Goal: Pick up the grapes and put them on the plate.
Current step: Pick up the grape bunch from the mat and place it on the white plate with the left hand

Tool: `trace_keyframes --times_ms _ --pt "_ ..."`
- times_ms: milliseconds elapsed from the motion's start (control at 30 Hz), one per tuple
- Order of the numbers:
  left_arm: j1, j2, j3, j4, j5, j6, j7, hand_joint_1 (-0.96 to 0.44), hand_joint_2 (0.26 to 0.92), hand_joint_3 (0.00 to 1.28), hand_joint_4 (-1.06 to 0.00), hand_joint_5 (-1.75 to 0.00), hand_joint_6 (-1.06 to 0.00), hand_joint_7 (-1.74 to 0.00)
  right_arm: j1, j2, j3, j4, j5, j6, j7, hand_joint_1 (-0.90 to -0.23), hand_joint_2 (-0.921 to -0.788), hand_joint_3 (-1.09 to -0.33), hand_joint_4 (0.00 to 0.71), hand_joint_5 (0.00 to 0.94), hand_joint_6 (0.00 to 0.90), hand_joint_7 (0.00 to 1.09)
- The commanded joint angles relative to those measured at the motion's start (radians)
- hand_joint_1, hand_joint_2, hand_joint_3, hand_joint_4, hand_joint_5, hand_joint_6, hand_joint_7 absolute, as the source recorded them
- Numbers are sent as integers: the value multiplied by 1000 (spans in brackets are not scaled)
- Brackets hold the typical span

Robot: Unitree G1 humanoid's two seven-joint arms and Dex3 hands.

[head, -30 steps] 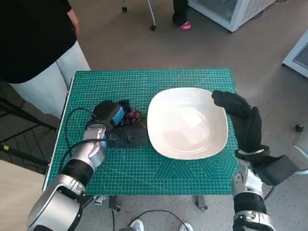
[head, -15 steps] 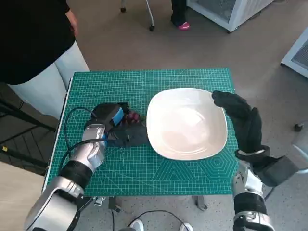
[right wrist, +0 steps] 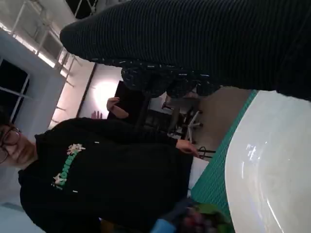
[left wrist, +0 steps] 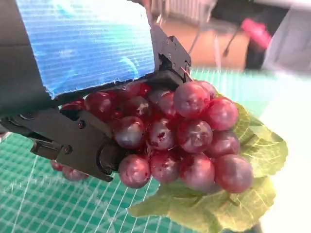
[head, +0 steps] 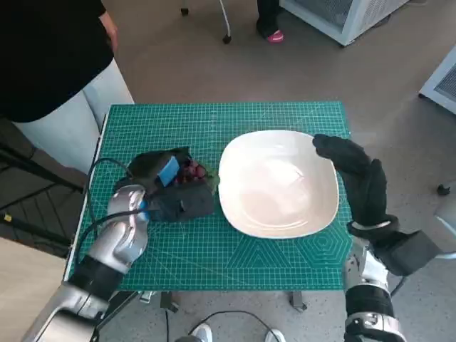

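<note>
Grapes, a dark red bunch on green leaves [left wrist: 187, 141], sit gripped in the black, blue-taped left hand [head: 162, 175], whose fingers [left wrist: 85, 145] close round the side of the bunch. Compared with a second ago, the hand and bunch have shifted a little away from the plate, and the forearm has swung outward to the robot's left; they are just beside the near-left rim of the white, rounded-square ceramic plate [head: 278, 182]. The black-gloved right hand [head: 353, 171] is held by the plate's right rim as before, not gripping it; whether it touches the rim cannot be told. From the head view most of the bunch is hidden under the hand, and whether it is off the green cutting mat [head: 235, 117] is unclear. A person in a black top [right wrist: 107, 170] stands beside the bench.
</note>
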Motion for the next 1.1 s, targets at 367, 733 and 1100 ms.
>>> trace_keyframes --times_ms 367,733,1100 --pt "107 34 99 -355 105 34 25 1 921 101 -650 -1238 -596 -1155 15 8 4 16 0 7 -1 -438 -921 -625 498 0 444 153" --pt "112 20 103 -346 127 16 31 1 921 117 -603 -1156 -598 -1279 13 7 4 20 -5 -2 -7 -437 -921 -624 500 1 445 155" --pt "63 -12 58 -307 135 13 -17 2 921 116 -626 -1340 -597 -1071 11 2 1 21 -4 1 -13 -433 -921 -627 500 1 444 156"
